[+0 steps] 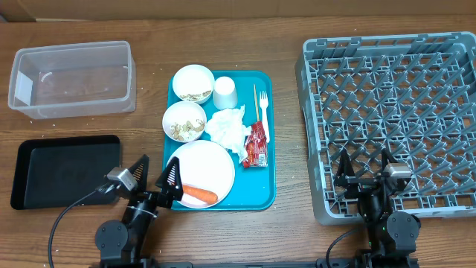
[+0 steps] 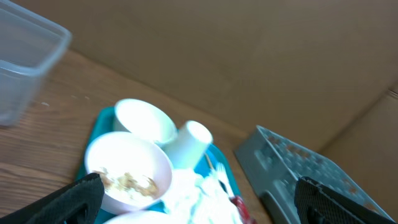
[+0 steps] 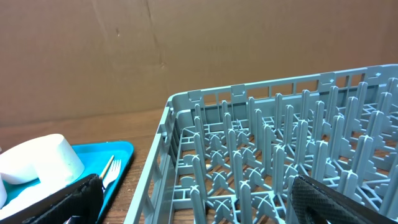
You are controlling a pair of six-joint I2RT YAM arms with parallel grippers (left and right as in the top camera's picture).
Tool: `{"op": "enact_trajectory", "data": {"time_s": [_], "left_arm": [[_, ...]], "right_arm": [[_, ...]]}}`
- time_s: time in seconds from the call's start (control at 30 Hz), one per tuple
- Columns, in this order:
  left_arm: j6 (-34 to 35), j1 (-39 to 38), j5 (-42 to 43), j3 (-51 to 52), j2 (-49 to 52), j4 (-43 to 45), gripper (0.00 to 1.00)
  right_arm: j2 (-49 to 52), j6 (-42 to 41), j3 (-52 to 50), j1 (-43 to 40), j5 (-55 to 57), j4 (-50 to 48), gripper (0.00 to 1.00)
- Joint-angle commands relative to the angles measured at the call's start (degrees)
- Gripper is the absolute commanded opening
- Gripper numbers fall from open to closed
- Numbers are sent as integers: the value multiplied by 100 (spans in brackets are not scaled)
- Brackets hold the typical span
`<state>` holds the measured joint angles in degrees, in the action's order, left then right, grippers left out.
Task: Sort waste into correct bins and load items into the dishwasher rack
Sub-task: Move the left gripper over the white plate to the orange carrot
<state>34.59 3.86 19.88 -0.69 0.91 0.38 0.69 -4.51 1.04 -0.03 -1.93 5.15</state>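
Overhead, both grippers are seen wide open and empty. The left gripper (image 1: 157, 171) is placed at the near corner of the teal tray (image 1: 266, 195), by the plate (image 1: 207, 165) bearing the carrot (image 1: 199, 195). The right gripper (image 1: 364, 167) is held over the near edge of the rack (image 1: 394, 89). The tub (image 1: 71, 78) and black tray (image 1: 63, 171) are set left (apart from the teal tray). From the left wrist, a bowl (image 2: 127, 168) of scraps (image 2: 130, 182) is seen between spread fingers. From the right wrist, rack pegs, the cup (image 3: 40, 158) and the fork (image 3: 111, 169) are shown.

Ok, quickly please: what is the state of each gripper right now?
Left gripper: open, holding nothing.
Right gripper: open, holding nothing.
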Motion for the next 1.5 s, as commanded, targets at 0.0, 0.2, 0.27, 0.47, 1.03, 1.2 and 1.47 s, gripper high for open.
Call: {"op": "enact_trajectory", "data": {"time_s": [0.0, 0.2, 0.27, 0.47, 1.03, 1.2, 1.47], "left_arm": [[-105, 20, 479, -581, -42, -435, 100], [-748, 20, -310, -2387, 861, -2234, 100], [-809, 20, -398, -3045, 1451, -2730, 100], [-1342, 20, -31, -5241, 3654, -4371, 100], [1628, -1705, -3156, -7750, 5847, -7259, 100], [1648, -2170, -2352, -7742, 6078, -7038, 100], [2758, -2184, -1637, -7307, 6824, -7617, 100]], "right_arm": [[-50, -15, -55, -37, 39, -39, 100], [-50, -13, -55, -37, 39, -39, 100], [-50, -13, -55, -37, 39, -42, 100], [-50, -13, -55, -37, 39, -39, 100], [-50, -13, -55, -37, 39, -42, 100], [-50, -13, -55, -37, 39, -39, 100], [-50, -13, -55, -37, 39, -39, 100]]}}
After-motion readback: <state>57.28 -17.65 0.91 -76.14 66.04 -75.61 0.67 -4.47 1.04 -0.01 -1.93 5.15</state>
